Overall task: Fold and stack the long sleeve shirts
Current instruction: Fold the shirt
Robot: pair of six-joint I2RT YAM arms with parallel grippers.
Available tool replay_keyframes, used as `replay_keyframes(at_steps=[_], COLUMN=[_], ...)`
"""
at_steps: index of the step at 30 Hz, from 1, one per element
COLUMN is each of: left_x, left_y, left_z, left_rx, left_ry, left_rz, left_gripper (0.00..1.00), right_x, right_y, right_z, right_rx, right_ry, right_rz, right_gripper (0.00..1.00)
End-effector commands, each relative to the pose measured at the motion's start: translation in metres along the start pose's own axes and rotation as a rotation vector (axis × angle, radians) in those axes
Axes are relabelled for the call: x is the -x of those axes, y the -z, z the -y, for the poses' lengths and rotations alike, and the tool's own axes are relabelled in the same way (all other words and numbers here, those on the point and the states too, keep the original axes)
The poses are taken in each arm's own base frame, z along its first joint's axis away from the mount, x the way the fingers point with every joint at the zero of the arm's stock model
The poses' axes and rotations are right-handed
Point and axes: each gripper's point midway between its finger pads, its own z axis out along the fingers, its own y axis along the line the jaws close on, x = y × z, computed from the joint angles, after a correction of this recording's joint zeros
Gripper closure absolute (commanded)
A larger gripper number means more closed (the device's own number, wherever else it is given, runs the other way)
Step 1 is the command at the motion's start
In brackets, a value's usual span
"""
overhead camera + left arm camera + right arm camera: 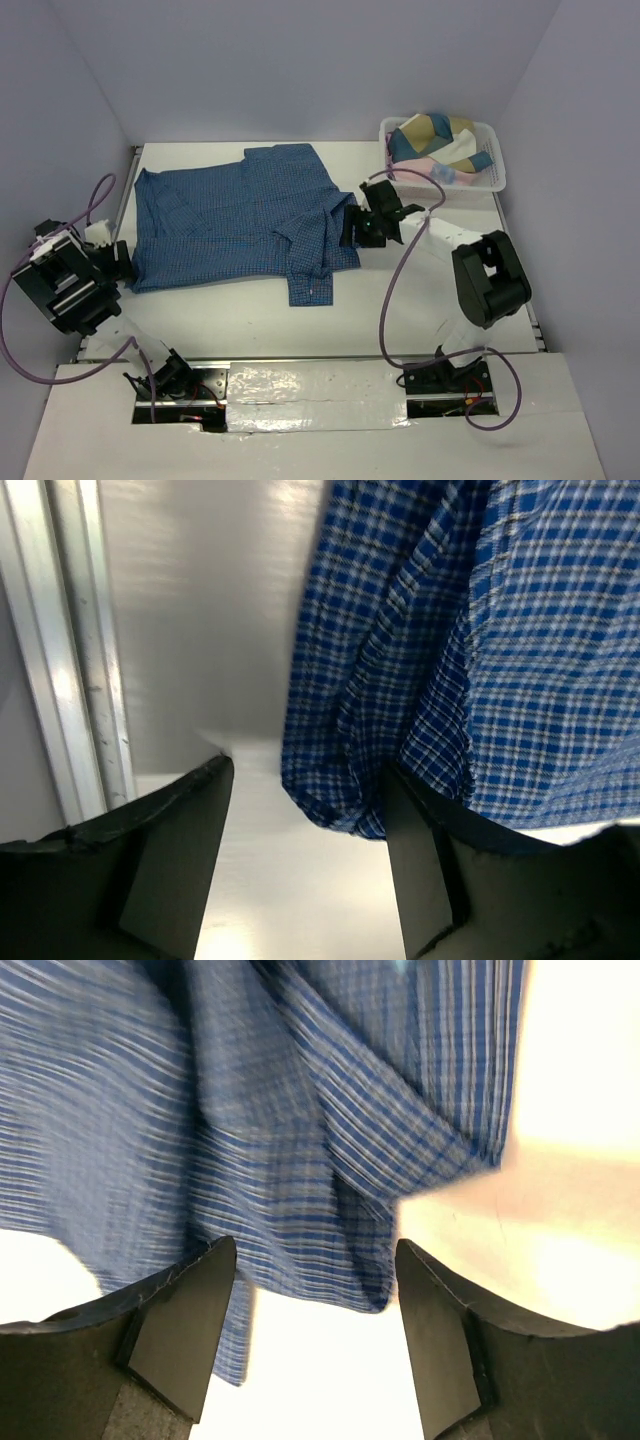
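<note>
A blue fine-checked long sleeve shirt (pixel 235 220) lies spread on the white table (pixel 400 310), partly folded, one sleeve with its cuff hanging toward the front at the middle. My left gripper (pixel 118 262) sits at the shirt's left front corner, open; in the left wrist view the cloth's edge (pixel 340 730) hangs just ahead of the gap, against the right finger (pixel 420 860), not pinched. My right gripper (pixel 352 228) is at the shirt's right edge, open; a fold of blue cloth (pixel 330 1220) lies just beyond its fingertips (pixel 190 1320).
A white basket (pixel 497 170) at the back right holds more bunched garments, beige, blue and pink. A metal rail (pixel 70 680) runs along the table's left edge near my left gripper. Purple cables loop around both arms.
</note>
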Motion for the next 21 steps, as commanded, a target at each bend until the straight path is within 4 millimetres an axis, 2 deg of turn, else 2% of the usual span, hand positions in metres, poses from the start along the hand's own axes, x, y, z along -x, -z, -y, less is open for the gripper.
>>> replay_keyframes(at_steps=[1,2,4,6,7,8,9,10,11,13,16,18,19,20,21], left_x=[0.002,0.001,-0.003,-0.012,-0.015,-0.021,-0.025,-0.028,-0.032,-0.04,-0.051,-0.062,-0.067,-0.073,-0.071], left_y=[-0.012,-0.016,-0.026,-0.031,-0.033,-0.033,-0.031,-0.029,-0.027,-0.015,0.01,0.021,0.025,0.033,0.037], left_z=[-0.003,-0.002,0.002,0.011,0.016,0.02,0.021,0.022,0.022,0.015,0.0,-0.006,-0.005,0.003,0.01], left_rx=[-0.003,-0.004,-0.015,-0.044,-0.067,-0.083,-0.091,-0.097,-0.1,-0.1,-0.075,-0.057,-0.06,-0.091,-0.115], left_ry=[-0.006,-0.009,-0.023,-0.043,-0.051,-0.056,-0.074,-0.08,-0.079,-0.08,-0.103,-0.121,-0.151,-0.204,-0.229], left_rz=[0.008,0.0,-0.029,-0.052,-0.056,-0.065,-0.073,-0.076,-0.082,-0.079,-0.071,-0.101,-0.122,-0.152,-0.142], left_gripper=[0.26,0.27,0.28,0.35,0.51,0.61,0.81,0.97,1.0,1.0,1.0,1.0,0.95,0.81,0.45], right_x=[-0.014,-0.02,-0.022,-0.031,-0.031,-0.038,-0.037,-0.04,-0.046,-0.053,-0.08,-0.092,-0.101,-0.108,-0.115], right_y=[-0.018,-0.029,-0.038,-0.048,-0.049,-0.048,-0.047,-0.045,-0.039,-0.03,-0.002,0.007,0.011,0.017,0.02], right_z=[-0.001,0.002,-0.002,-0.004,-0.013,-0.014,-0.016,-0.015,-0.01,-0.004,0.011,0.014,0.012,0.011,0.009], right_rx=[0.037,0.031,0.065,0.096,0.151,0.166,0.182,0.182,0.161,0.134,0.09,0.079,0.076,0.08,0.09], right_ry=[-0.048,-0.056,-0.073,-0.09,-0.091,-0.108,-0.11,-0.114,-0.118,-0.13,-0.152,-0.155,-0.15,-0.145,-0.133], right_rz=[-0.022,-0.051,-0.06,-0.09,-0.09,-0.101,-0.087,-0.089,-0.083,-0.073,-0.053,-0.048,-0.061,-0.061,-0.08], right_gripper=[0.28,0.28,0.29,0.42,0.5,0.68,0.79,0.88,1.0,1.0,1.0,1.0,1.0,0.95,0.82])
